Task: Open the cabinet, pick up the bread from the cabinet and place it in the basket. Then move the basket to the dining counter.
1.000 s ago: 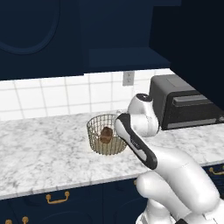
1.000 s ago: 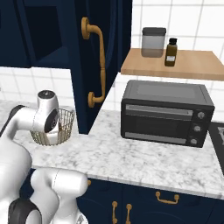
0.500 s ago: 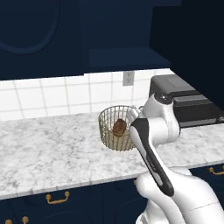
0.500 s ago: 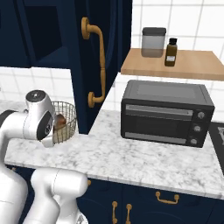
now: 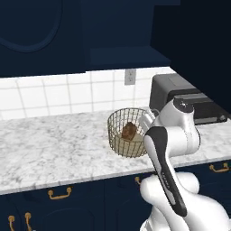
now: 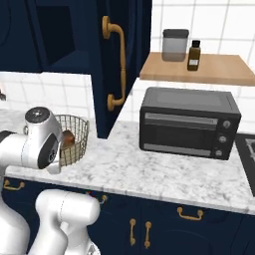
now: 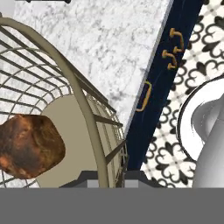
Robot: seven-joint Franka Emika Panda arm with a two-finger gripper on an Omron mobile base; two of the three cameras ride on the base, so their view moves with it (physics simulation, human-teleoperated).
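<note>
The golden wire basket hangs just over the marble worktop, and the brown bread lies inside it. My gripper is shut on the right side of its rim. In the hand view my gripper straddles the basket rim, with the bread at lower left on the basket's flat base. From the right, the basket shows beside my wrist. The navy cabinet stands open, its door swung out with a brass handle. The dining counter is out of view.
A black toaster oven stands on the worktop right of the basket. Above it, a wooden shelf carries a canister and a bottle. Navy drawers with brass pulls run under the worktop. A patterned floor shows below the edge.
The basket, with the bread in it and my gripper on its rim, has shifted to the right along the worktop towards the toaster oven. My arm has swung with it.
</note>
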